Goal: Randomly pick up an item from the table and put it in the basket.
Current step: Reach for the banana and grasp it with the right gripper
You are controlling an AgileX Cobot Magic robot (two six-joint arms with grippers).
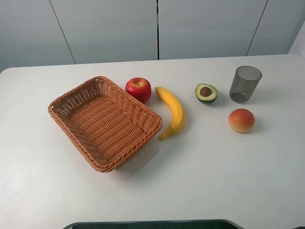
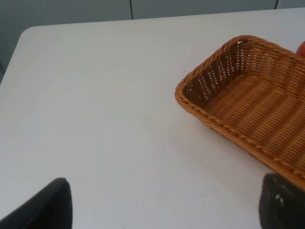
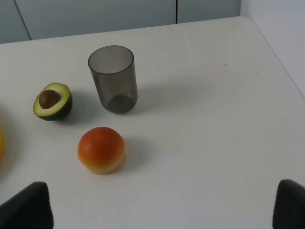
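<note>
High overview; wrist views low, sharing basket [image 1: 105, 121], cup [image 1: 245, 84]

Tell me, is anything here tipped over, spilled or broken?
Nothing stands out. The grey cup stands upright and looks empty. The basket sits flat, just turned slantwise on the table. The banana, apple, avocado half and orange-red fruit look undamaged, and nothing is spilled.

No readable text, labels or numbers anywhere.
</note>
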